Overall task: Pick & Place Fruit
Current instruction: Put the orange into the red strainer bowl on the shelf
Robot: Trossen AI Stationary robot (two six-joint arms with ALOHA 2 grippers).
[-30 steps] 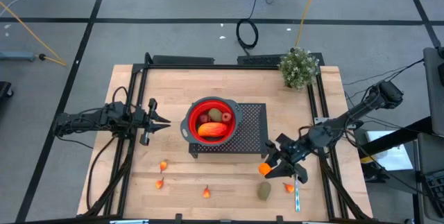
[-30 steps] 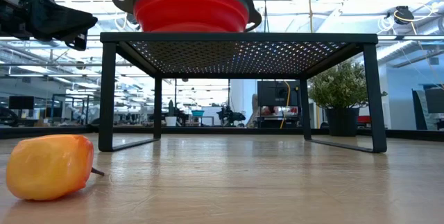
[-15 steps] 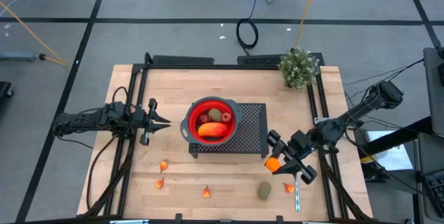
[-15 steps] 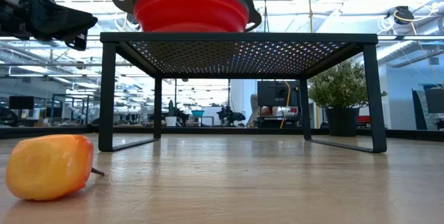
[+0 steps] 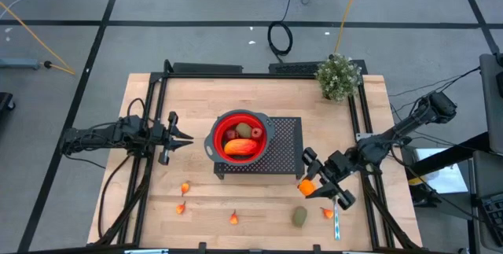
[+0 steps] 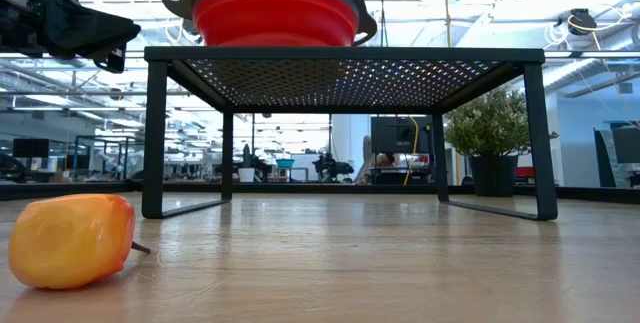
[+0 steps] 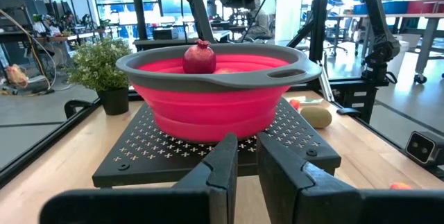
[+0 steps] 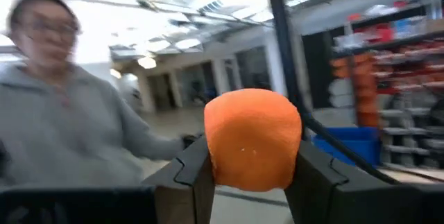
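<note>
Landmark: black perforated rack [image 5: 271, 148] at table centre. Red collapsible bowl [image 5: 239, 138] sits on rack's left part, holding long orange piece [image 5: 240, 148], dark red round one [image 7: 200, 57], brownish-green oval [image 5: 244, 131] & another small piece, too small to id.

Right gripper [image 5: 313, 184] just off rack's front-right corner, raised off the wood, fingers clamped on round orange fruit [image 8: 252, 139]; right wrist view shows it pinched between both fingers [image 8: 198, 175], tilted up toward room; blurred person in grey top [image 8: 66, 141] behind.

Left gripper [image 5: 182, 138] left of rack, level w/ bowl, pointing at it, not touching; fingers nearly together w/ only a slim gap, nothing held (left wrist view).

On table [image 5: 149, 199] in front of rack: brownish-green oval [image 5: 299, 217] front-right, tiny orange-red bit [image 5: 327, 213] just beside silver utensil w/ light-blue handle [image 5: 336, 222]. Front-left of rack: three small orange bits [image 5: 185, 187], [image 5: 181, 207], [image 5: 233, 219], well apart from rack. Low view: one orange-yellow piece [image 6: 70, 240] lying close to cam, rack & bowl behind.

Potted plant [image 5: 339, 76] behind rack's right side, near table's back edge.
</note>
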